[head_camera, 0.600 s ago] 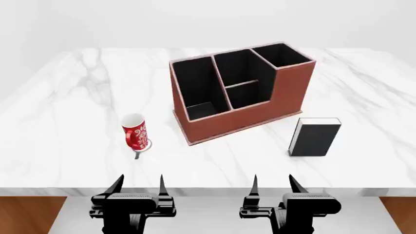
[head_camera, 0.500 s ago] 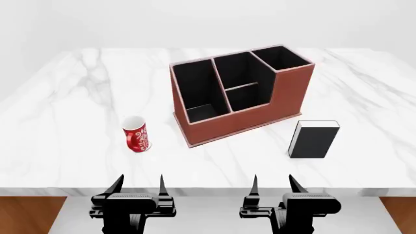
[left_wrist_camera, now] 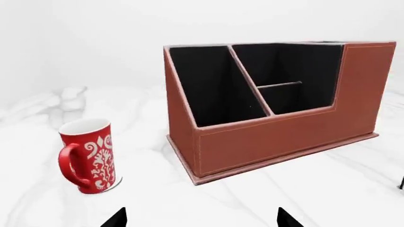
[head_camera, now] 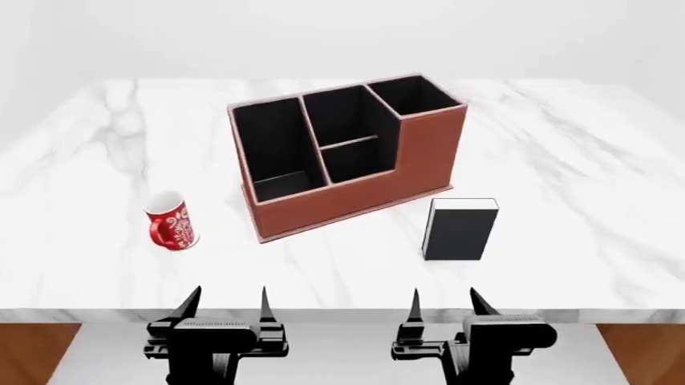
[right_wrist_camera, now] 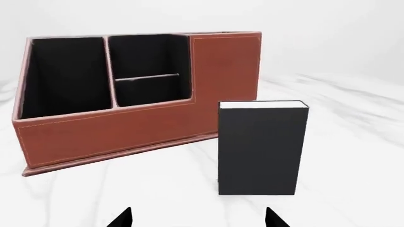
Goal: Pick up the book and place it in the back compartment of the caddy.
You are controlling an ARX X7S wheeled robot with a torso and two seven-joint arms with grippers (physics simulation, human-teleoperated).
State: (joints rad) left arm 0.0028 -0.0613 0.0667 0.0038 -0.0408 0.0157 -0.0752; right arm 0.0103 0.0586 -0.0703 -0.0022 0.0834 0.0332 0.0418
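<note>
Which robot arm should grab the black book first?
The right one, probably. The right gripper sits open almost straight in front of the book, which stands on the table. The left gripper sits nearer the mug.

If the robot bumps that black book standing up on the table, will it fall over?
Probably yes. The book stands upright on a narrow edge on the table, taller than it is wide, so a nudge on its broad cover would likely tip it flat. It looks thick and stiff, so it should not flop when gripped. Its smooth cover may be a bit slippery.
</note>
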